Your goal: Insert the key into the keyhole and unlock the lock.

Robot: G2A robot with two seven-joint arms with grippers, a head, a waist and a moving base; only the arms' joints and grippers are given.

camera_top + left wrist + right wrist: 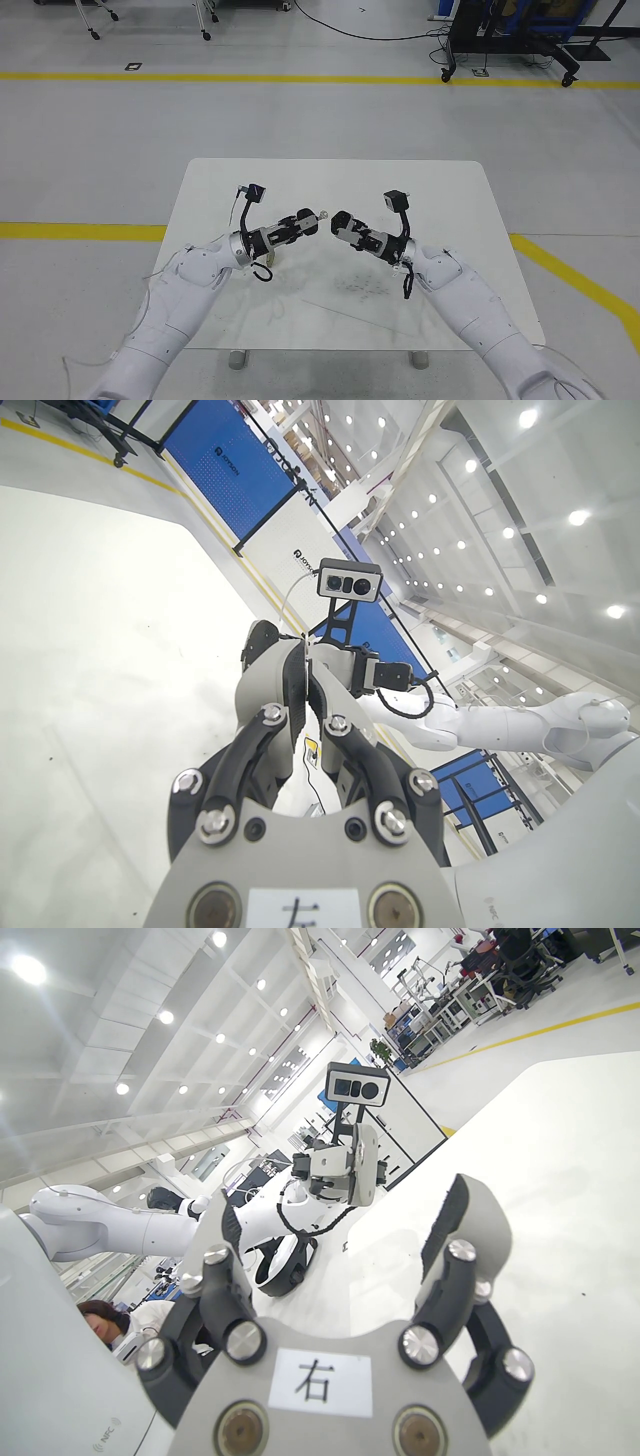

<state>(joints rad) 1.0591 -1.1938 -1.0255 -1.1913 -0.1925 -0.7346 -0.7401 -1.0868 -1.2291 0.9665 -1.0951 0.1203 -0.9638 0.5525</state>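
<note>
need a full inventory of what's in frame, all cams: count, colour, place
table: 1, white, under both arms.
small metal piece: 1, silvery, pinched at the tip of the left end effector; likely the key, too small to confirm.
floor lines: 2, yellow, one beyond the table, one passing its sides.
wheeled frame: 1, black, on the floor beyond the table's far right.
cable: 1, black, on the floor beyond the table.
partition panels: several, blue and white, past the table.
left end effector: 1, grey with black pads, shut, above mid-table.
right end effector: 1, same colours, open, holding nothing, facing the left one, apart.
</note>
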